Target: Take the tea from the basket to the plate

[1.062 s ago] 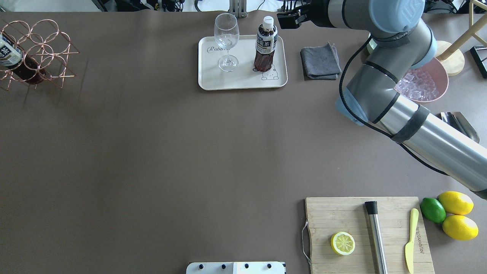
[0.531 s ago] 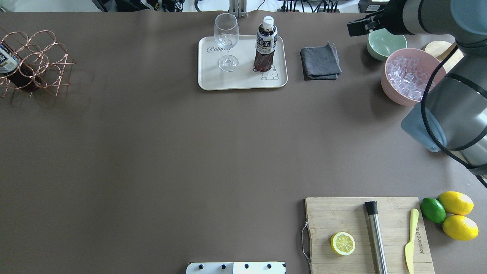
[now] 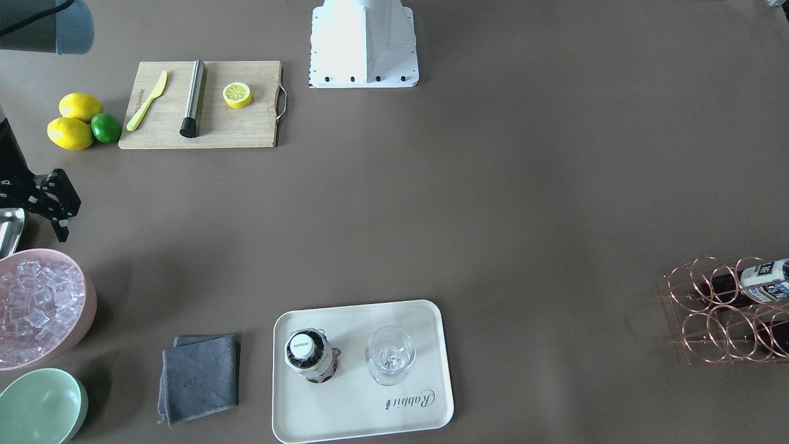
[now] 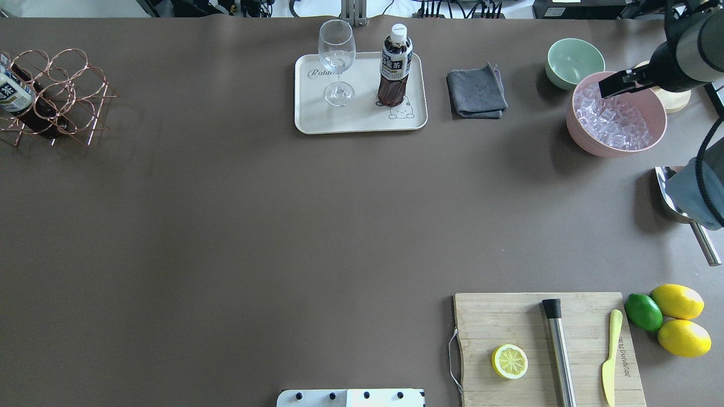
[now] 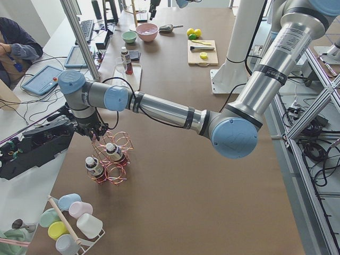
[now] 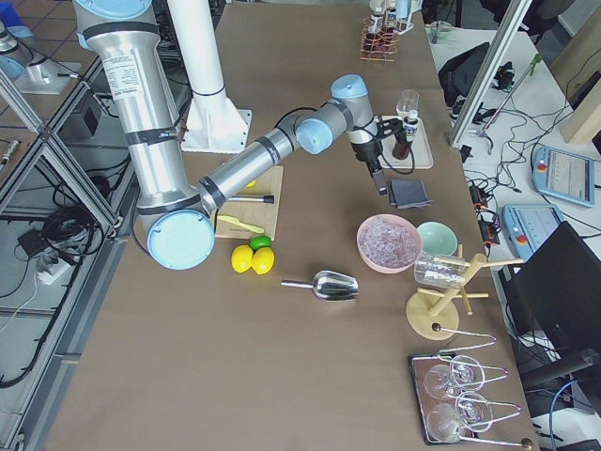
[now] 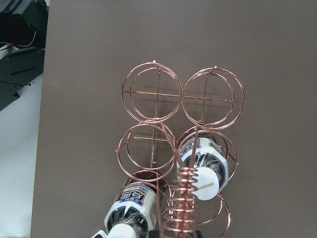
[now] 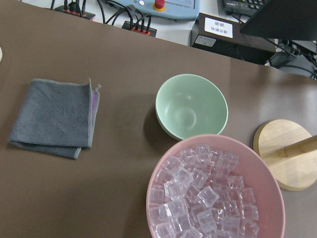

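Plainly, right gripper (image 3: 65, 206) jaws apart, holding nothing, left gripper (image 5: 95, 136) at basket (image 5: 114, 154) handle, jaws closed on it.

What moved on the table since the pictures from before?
The right gripper swung away from the tea on the plate, off to the right, and now hangs by the pink ice bowl, holding nothing. The basket shifted slightly at the table's left edge. The tea stayed upright beside the glass; everything else kept still.
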Robot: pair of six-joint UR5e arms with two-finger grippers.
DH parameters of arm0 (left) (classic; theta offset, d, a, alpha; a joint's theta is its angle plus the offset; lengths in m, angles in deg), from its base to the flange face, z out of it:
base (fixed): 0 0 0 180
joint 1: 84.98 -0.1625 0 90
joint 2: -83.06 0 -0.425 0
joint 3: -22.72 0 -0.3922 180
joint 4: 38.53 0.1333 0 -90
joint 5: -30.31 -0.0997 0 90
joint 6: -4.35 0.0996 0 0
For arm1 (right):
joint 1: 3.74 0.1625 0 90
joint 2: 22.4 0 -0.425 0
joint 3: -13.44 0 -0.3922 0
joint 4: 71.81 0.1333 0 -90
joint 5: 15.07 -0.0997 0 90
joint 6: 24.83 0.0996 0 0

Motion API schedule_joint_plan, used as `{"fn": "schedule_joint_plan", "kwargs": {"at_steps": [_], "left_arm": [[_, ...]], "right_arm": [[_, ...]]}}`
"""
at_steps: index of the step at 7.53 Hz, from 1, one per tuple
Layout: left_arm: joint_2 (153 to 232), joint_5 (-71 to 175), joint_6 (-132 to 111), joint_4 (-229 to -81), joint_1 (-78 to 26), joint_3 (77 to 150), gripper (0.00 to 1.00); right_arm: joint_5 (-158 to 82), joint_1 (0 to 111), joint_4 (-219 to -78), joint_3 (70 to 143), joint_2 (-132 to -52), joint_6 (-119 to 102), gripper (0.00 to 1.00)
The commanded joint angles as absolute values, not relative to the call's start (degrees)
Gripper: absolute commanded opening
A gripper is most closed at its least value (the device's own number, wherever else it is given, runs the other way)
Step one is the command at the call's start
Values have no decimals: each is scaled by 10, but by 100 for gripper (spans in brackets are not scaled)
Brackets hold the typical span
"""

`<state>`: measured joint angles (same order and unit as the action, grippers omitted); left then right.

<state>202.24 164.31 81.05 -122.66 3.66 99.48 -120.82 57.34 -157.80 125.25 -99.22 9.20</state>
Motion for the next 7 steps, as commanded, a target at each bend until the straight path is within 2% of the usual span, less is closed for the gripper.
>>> {"fn": "schedule_joint_plan", "kwargs": {"at_steps": [1, 2, 3, 5, 7], "left_arm": [[2016, 1643, 808, -1237, 35, 999, 3], [2016, 1643, 808, -1235, 35, 1001, 36], [2017, 1644, 802, -1230, 36, 1001, 97], [2017, 1658, 795, -1229, 39, 1002, 98], [2015, 1686, 778, -1205, 61, 1005, 98]], "right_arm": [[-1382, 686, -1593, 1225, -1095, 86, 100], [-1407, 727, -1591, 1196, -1136, 6, 100], [-1407, 759, -1597, 1187, -1161, -92, 100], [-1472, 821, -1608, 1145, -1177, -145, 100], [-1475, 825, -1608, 1132, -1186, -155, 100]]}}
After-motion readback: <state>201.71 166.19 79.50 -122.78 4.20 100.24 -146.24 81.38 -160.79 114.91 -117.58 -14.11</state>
